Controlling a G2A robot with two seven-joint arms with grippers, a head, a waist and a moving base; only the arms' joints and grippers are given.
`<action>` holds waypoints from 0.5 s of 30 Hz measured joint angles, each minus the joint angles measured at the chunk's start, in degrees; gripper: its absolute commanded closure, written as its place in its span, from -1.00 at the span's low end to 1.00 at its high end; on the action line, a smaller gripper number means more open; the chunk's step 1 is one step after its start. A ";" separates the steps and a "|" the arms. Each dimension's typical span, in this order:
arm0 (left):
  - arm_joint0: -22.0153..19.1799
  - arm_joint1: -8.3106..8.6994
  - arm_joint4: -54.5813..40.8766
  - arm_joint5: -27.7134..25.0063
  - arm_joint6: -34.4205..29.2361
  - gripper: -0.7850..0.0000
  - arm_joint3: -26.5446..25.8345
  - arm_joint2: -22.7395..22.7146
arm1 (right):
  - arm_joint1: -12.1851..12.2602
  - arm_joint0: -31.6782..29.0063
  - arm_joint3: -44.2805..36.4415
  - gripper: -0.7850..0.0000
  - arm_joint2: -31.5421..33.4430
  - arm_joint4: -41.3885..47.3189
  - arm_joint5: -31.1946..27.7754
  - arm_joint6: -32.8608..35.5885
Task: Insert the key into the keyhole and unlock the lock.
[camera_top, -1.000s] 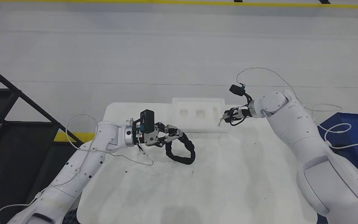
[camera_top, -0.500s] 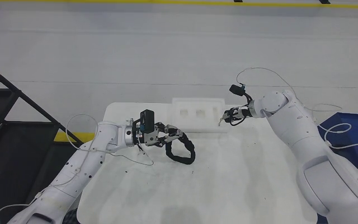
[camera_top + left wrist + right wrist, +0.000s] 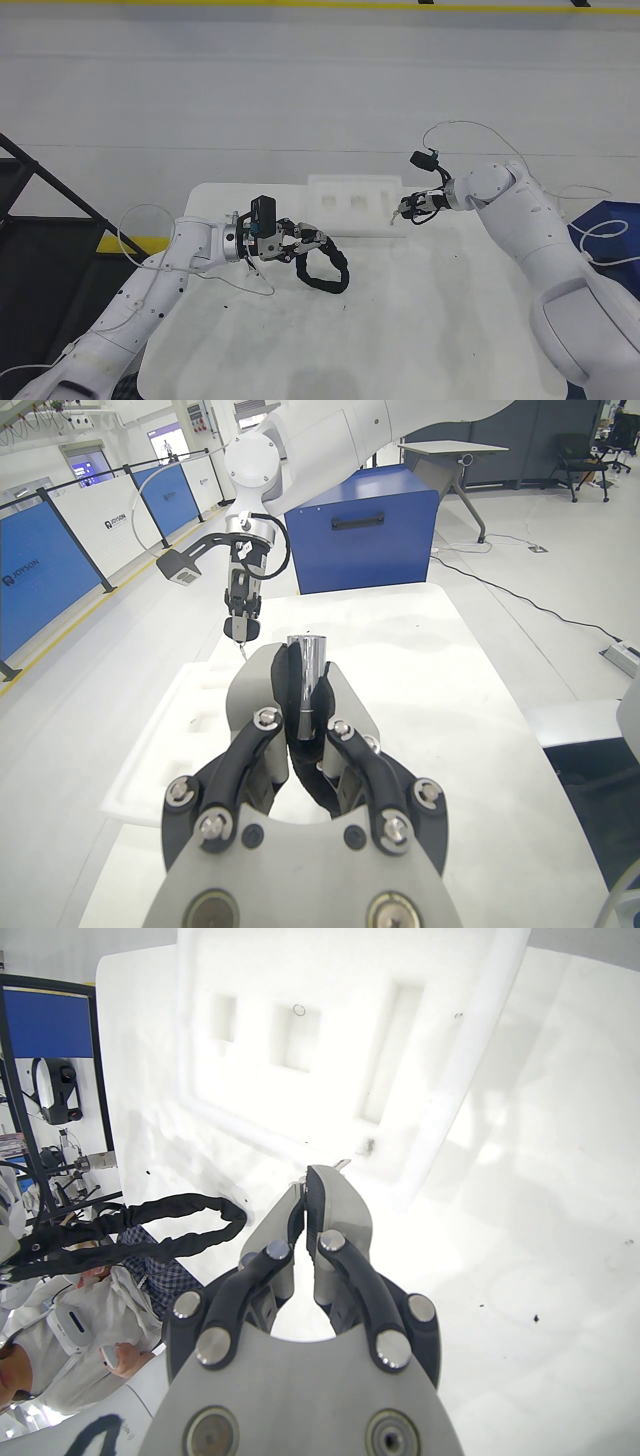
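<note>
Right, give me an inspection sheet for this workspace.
Surface: white table, dark specks.
Job's things: lock in left gripper; key in right gripper, by the edge of the foam tray.
Clutter: small ring in a tray recess.
Grippers: both shut on their loads.
Cables: white cable arcs off the right arm.
Surroundings: blue cabinet beyond the table.

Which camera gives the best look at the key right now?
The left wrist view: the key hangs from the right gripper, its head hidden by the fingers but its thin blade in sight. In the right wrist view just its tip pokes past the shut fingers. In the top view it is a tiny sliver at that gripper.
</note>
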 measured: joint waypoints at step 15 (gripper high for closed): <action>0.00 0.00 0.00 0.00 0.00 1.00 0.00 0.00 | 0.92 -2.01 -5.27 1.00 0.32 -4.85 6.06 -5.20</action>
